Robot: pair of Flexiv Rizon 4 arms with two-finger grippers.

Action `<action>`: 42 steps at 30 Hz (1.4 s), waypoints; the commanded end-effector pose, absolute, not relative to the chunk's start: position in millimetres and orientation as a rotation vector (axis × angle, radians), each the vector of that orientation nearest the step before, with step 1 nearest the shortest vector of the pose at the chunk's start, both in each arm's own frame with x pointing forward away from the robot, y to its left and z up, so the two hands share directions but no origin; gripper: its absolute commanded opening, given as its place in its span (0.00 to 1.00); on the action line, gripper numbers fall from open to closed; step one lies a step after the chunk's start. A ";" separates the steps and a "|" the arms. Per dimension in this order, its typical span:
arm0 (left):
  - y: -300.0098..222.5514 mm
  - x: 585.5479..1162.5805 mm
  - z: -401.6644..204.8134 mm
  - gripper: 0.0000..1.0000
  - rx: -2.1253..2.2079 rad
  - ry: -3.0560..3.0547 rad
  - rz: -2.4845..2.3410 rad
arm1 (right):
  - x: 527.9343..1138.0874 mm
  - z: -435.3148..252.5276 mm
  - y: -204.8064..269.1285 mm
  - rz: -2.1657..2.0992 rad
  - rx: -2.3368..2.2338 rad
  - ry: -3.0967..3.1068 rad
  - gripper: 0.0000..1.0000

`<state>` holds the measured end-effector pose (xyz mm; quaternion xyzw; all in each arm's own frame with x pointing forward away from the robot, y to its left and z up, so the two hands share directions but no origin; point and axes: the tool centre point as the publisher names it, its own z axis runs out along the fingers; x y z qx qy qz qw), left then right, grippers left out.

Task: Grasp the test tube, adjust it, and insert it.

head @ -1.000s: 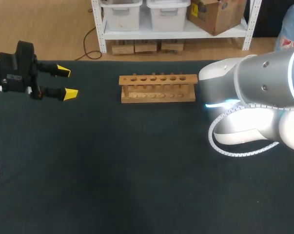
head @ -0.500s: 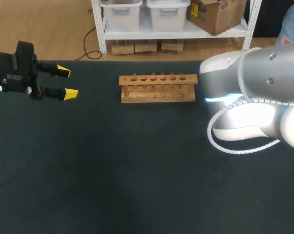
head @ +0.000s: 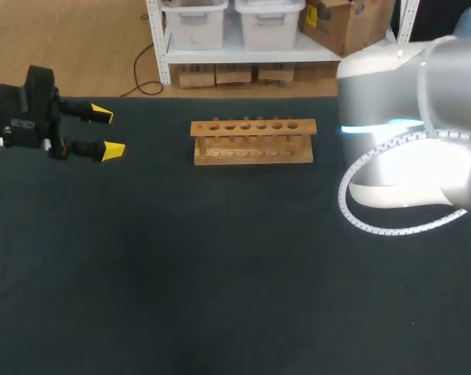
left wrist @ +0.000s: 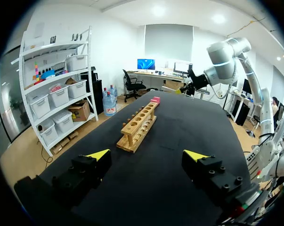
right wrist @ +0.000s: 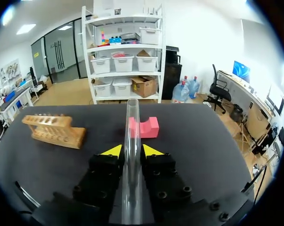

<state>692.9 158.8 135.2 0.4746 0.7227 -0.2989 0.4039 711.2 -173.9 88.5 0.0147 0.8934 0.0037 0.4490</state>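
The clear glass test tube (right wrist: 131, 117) stands between the yellow-tipped fingers of my right gripper (right wrist: 132, 151), which is shut on it; the tube's closed end points ahead, beyond the tips. Off to one side ahead of that gripper lies the wooden test tube rack (right wrist: 54, 129). Seen from the head camera, the rack (head: 253, 141) sits at the table's far middle with its row of holes empty. My right arm (head: 411, 133) fills the right side there and hides its gripper and the tube. My left gripper (head: 108, 131) hovers open at the far left, nothing between its fingers (left wrist: 98, 155).
A pink block (right wrist: 144, 127) with a notch in its top lies on the dark table just ahead of the right gripper, past the rack's far end (left wrist: 155, 100) as the left wrist sees it. The dark table surface (head: 219, 273) stretches across the front.
My right arm has risen and swung to the right in the head view, away from the rack's end. The left arm has kept still.
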 end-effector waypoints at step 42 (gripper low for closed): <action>159.8 692.5 133.7 1.00 1.197 1.817 -0.755 | 667.7 102.7 60.4 0.015 0.105 2.197 0.00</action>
